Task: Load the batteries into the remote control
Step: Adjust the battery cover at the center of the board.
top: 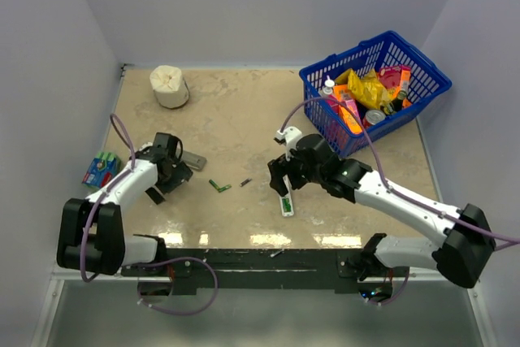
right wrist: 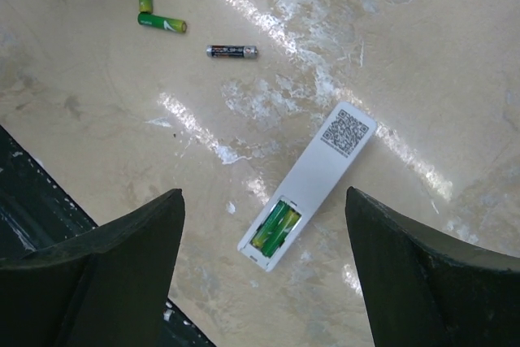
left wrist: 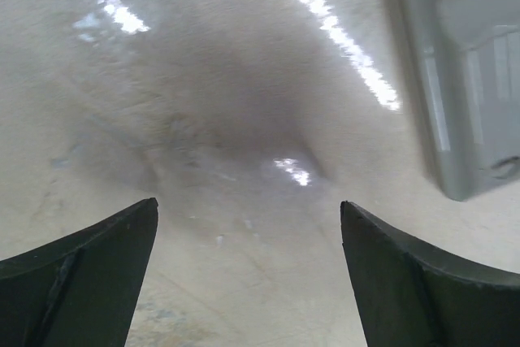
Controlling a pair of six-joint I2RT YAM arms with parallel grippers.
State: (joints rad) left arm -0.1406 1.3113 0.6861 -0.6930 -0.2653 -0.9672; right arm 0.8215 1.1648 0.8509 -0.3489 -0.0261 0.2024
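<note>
Top view: remote [top: 286, 204] lies flat near the table's near edge, about mid-width. Right claw [top: 284, 184] is over its far end, spread wide, holding nothing. Two green batteries [top: 219, 186] and a dark battery [top: 244, 182] lie loose on the table, just left of the remote. Left claw [top: 169, 183] is toward the left edge, wide open and empty, with a flat grey piece [top: 192, 159] beside it. Blue basket [top: 313, 79] of groceries in the far right corner, paper roll [top: 169, 85] in the far left corner. Wrapped battery pack [top: 100, 169] sits at the left edge.

Left wrist view: left claw [left wrist: 248, 207] has its fingers far apart, with only bare table between them. The flat grey piece [left wrist: 463, 79] is off to the right, not touched.

Right wrist view: right claw [right wrist: 264, 194] gapes wide and grips nothing. The remote [right wrist: 313, 184] is between the fingers and clear of both, back side up with a code sticker. Its compartment is uncovered, with two green cells [right wrist: 275, 227] seated in it. The loose green batteries [right wrist: 162, 22] touch in an L, and the dark battery [right wrist: 231, 51] is near them but apart.
</note>
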